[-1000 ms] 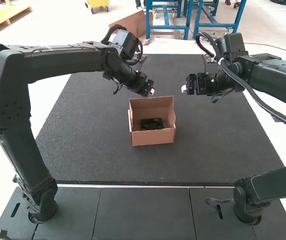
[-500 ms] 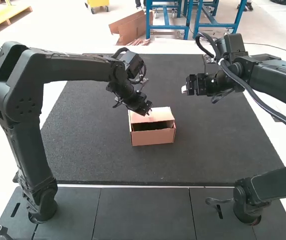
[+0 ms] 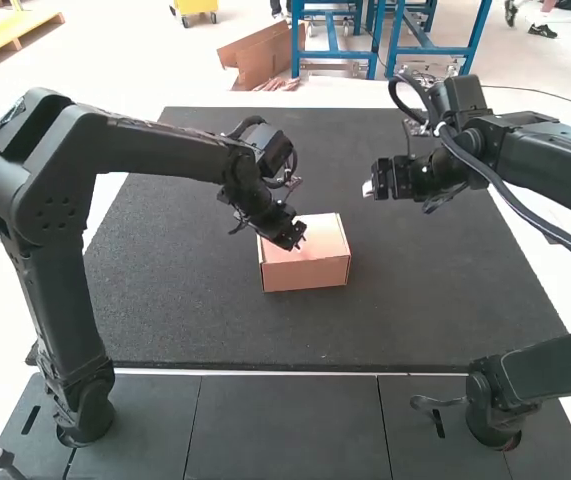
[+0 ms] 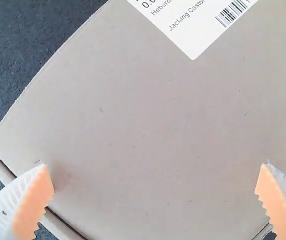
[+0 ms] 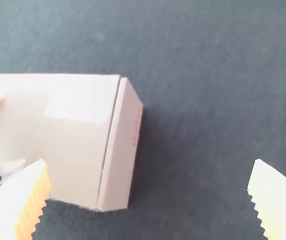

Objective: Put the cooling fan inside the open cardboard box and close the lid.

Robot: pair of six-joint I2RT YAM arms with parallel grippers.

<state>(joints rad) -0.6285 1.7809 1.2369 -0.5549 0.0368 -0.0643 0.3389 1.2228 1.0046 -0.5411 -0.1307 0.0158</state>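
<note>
Both arms have fingers spread: the left gripper [image 3: 290, 232] rests on the lowered lid [image 3: 317, 236] of the cardboard box [image 3: 307, 268] mid-way across the surface [image 3: 165, 270], while the right gripper [image 3: 377, 181] hangs beside it, so closing seems nearly done, with the cooling fan presumably inside, needing only a firm seating press.

light: bright, even | shadows: soft, beside cardboard box [image 5: 57, 135] | right wrist view: perhaps overexposed

dark foam mat [image 3: 165, 280] over the table, closed cardboard box [image 3: 305, 252] resting on it
</note>
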